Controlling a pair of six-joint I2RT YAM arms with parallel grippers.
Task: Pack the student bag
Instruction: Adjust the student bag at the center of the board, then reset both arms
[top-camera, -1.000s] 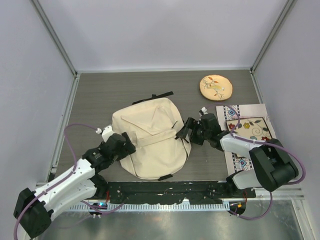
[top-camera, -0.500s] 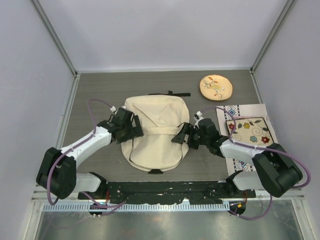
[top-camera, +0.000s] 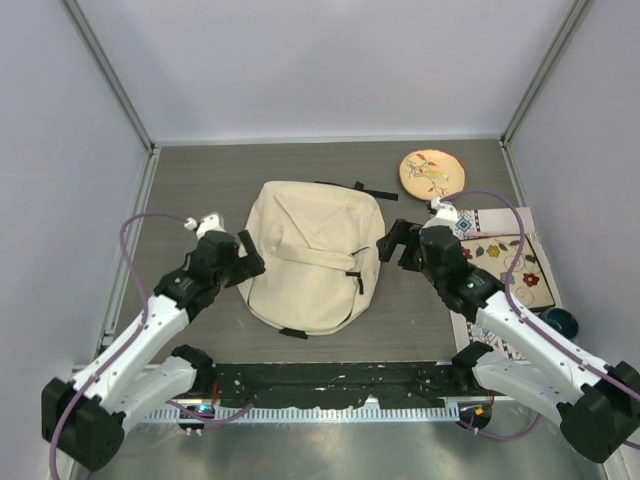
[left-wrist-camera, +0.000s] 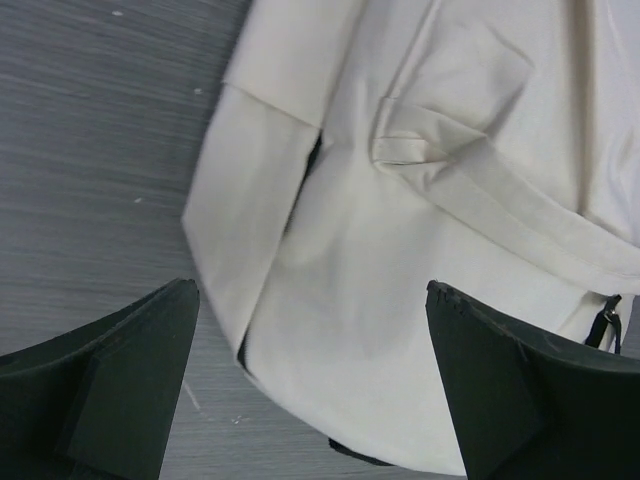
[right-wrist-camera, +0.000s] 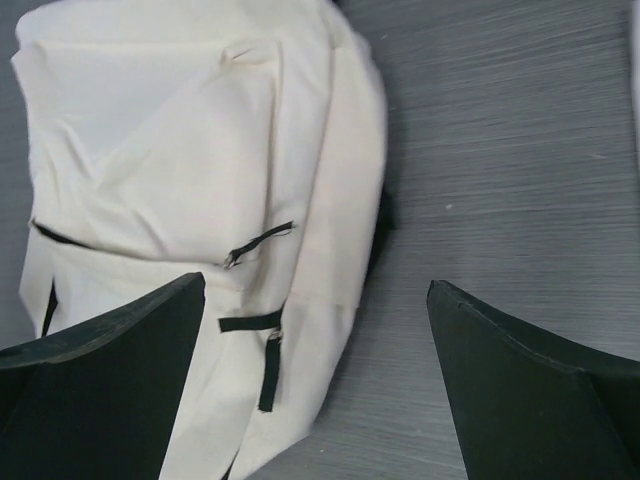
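Top view: bag (top-camera: 315, 255) lies flat mid-desk (top-camera: 200, 190), between the two arms. Its long axis runs far to near, with the near end swung slightly left. Cream cloth, creased, thin black straps at far edge and right side. Left pincer (top-camera: 248, 263) is at its left edge, right pincer (top-camera: 393, 243) just off its right side. Both are spread wide, holding nothing.

Left wrist: pincer (left-wrist-camera: 310, 290) agape above the bag's (left-wrist-camera: 420, 250) side edge. A cream band crosses it, black buckle at right.

Right wrist: pincer (right-wrist-camera: 315, 288) agape. Bag (right-wrist-camera: 180, 150) fills the left, black straps along its side, grey desk (right-wrist-camera: 500, 150) on the right.

Grey table (top-camera: 200, 180); student bag (top-camera: 313, 255) mid-surface; embroidered disc (top-camera: 432, 174) near far right corner; floral mat (top-camera: 500, 255) along right edge.
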